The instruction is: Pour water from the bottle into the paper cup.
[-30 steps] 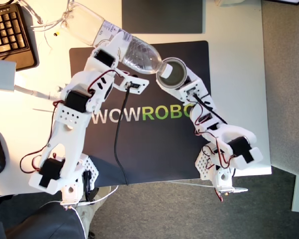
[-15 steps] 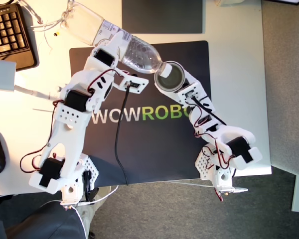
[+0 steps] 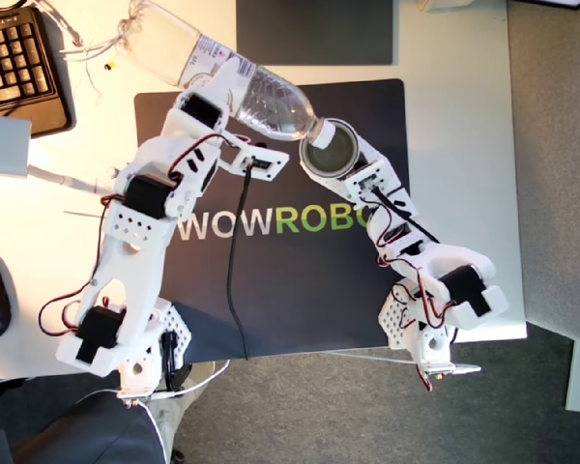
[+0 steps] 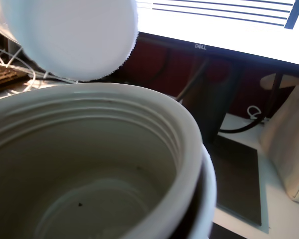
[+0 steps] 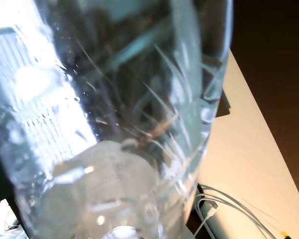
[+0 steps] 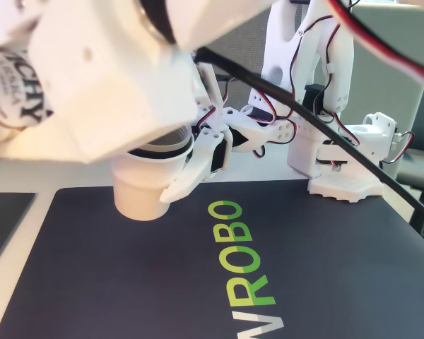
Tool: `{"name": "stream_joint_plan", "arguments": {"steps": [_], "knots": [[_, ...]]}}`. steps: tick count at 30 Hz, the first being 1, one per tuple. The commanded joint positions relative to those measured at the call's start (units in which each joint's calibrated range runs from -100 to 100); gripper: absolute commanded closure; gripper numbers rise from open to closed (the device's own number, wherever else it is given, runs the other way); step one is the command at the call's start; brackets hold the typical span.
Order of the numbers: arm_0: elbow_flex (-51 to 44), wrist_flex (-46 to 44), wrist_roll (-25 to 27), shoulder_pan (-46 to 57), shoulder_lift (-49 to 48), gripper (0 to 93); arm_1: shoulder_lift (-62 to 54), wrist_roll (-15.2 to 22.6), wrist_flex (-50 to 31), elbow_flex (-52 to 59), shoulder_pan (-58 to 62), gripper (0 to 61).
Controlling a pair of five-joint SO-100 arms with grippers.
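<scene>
Nearest in the other view, the black mat (image 6: 198, 282) carries white and green lettering; "ROBO" reads there, and "WOWROBO" in the exterior view. Held above the mat is the paper cup (image 3: 333, 146), white outside, its inside brownish-grey. My second gripper (image 3: 353, 166) is closed around the cup's wall, its white fingers (image 6: 198, 166) wrapping the side. Above the cup the bottle (image 3: 234, 82) lies tilted, its white cap (image 4: 72, 35) at the cup's rim, still screwed on. Droplets dot the ribbed body. My first gripper (image 3: 220, 97) clamps the bottle at its label, where "CHY" can be read in the other view. Farther back a Dell monitor (image 4: 214, 25) glows, and a black keyboard (image 3: 19, 63) sits at the exterior view's upper left.
</scene>
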Motion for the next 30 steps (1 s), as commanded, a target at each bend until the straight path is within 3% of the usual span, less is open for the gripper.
{"name": "stream_joint_plan", "arguments": {"steps": [1, 21, 30], "knots": [[-10.56, -0.21, -0.15, 0.85, -2.95, 92.7, -0.56, -0.44, -2.59, -0.2, -0.48, 61.2], [-10.83, -0.13, -0.24, 1.37, -2.42, 92.7, -0.73, -1.27, -1.78, -0.02, 0.12, 61.2], [-6.38, 0.12, -0.29, 1.5, -6.77, 92.7, -0.04, -1.42, -1.78, -0.84, 0.36, 61.2]]}}
